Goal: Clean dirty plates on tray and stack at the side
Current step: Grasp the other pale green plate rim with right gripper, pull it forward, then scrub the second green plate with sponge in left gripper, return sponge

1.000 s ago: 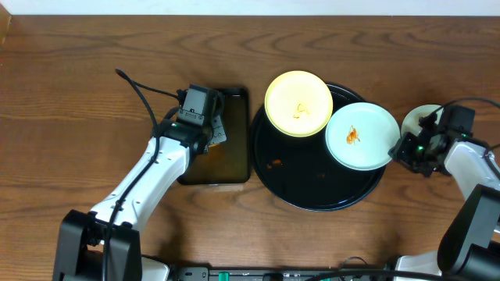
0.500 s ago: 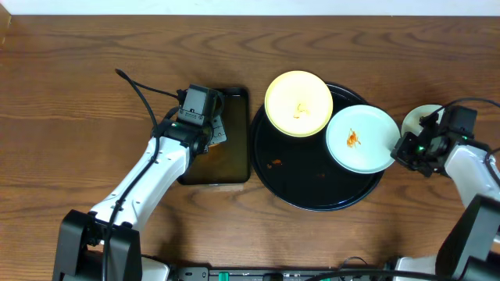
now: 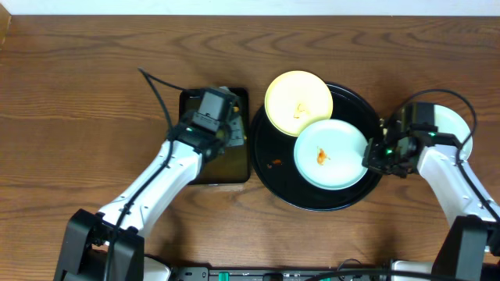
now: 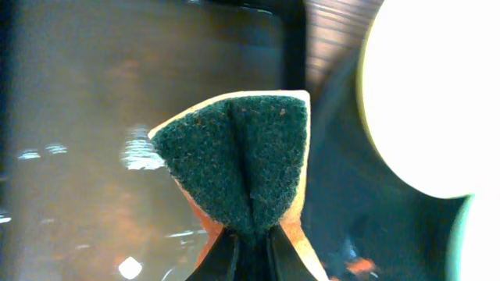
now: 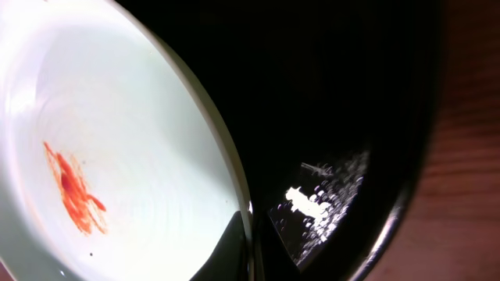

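The smeared mint plate (image 3: 331, 154) lies in the tray (image 3: 312, 199). The right gripper (image 3: 373, 154) has its jaws closed on the plate's rim, prob. to steady it for wiping. The yellow plate (image 3: 298, 103) overlaps the tray's far edge. The left gripper (image 4: 251, 238), jaws clamped on a sponge (image 4: 242, 168), is above the water basin (image 3: 238, 164), apparently for wetting.

Dark wood-grain table (image 3: 70, 117); pale strip (image 3: 250, 6) along far edge.

basin (image 3: 238, 164): black, rectangular, holding brownish water, just at 9 o'clock from mid-bench.
sponge (image 4: 242, 168): green scouring face, yellow-orange backing, folded down its middle, over the water.
bench (image 3: 78, 94): brown wood grain.
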Robot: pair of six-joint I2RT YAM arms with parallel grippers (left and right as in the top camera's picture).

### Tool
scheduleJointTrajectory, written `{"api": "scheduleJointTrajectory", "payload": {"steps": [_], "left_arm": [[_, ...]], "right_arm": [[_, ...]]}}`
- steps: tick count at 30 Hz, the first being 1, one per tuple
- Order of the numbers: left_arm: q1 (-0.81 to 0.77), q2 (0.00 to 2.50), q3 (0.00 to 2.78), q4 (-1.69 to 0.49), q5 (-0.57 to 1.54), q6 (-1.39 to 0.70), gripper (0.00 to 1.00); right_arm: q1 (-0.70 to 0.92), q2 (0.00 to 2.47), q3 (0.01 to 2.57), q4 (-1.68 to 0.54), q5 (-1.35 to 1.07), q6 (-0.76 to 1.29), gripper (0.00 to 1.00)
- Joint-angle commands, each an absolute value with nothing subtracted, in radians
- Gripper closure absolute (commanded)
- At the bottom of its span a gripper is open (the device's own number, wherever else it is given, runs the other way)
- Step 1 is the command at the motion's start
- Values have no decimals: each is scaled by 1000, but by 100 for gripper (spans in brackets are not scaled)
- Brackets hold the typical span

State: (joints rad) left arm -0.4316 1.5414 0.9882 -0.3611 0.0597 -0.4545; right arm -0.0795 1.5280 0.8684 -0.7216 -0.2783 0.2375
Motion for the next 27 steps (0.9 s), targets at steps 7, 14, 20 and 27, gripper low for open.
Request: {"api": "scheduleJointTrajectory", "payload": {"steps": [7, 14, 20, 27], "left_arm": [[-612, 1547, 986, -270, 120, -405, 92], [-755, 1612, 986, -197, 138, -530, 92], [-852, 1681, 986, -111, 195, -598, 92], [-916, 1760, 986, 5, 195, -615, 92]], "right_arm": [[30, 1545, 861, -722, -237, 301, 99], [83, 1545, 861, -722, -163, 365, 99], [94, 1545, 861, -720, -161, 370, 99], [123, 1545, 861, -761, -162, 371, 99]]}}
